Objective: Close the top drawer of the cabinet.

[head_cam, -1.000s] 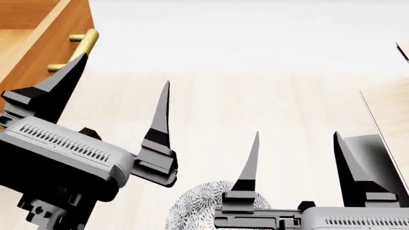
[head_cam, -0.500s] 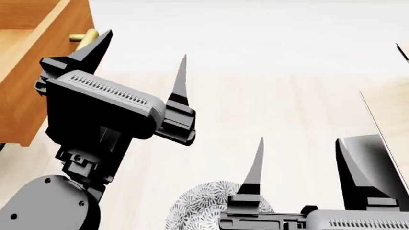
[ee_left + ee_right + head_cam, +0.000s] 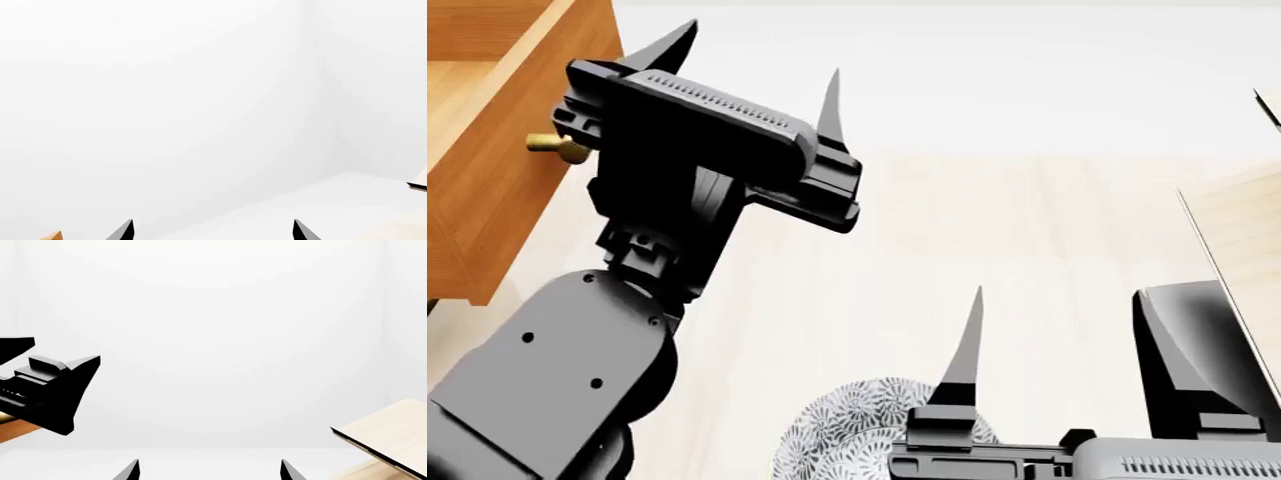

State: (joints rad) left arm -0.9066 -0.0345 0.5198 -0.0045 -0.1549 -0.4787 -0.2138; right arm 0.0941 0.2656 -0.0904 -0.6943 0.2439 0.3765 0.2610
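We noted the orange-brown wood-grain cabinet (image 3: 487,150) at far left, its top drawer (image 3: 507,45) standing open, brass-gold bar handle (image 3: 557,146) mostly hidden behind the left gripper (image 3: 754,80). That gripper's fingers were spread; the right gripper (image 3: 1068,330), low, likewise. We judged a flat, square push on the front panel best.

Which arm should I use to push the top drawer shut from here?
Left. The left gripper is open and raised right beside the top drawer, near its brass handle. The right gripper sits low, far across the view.
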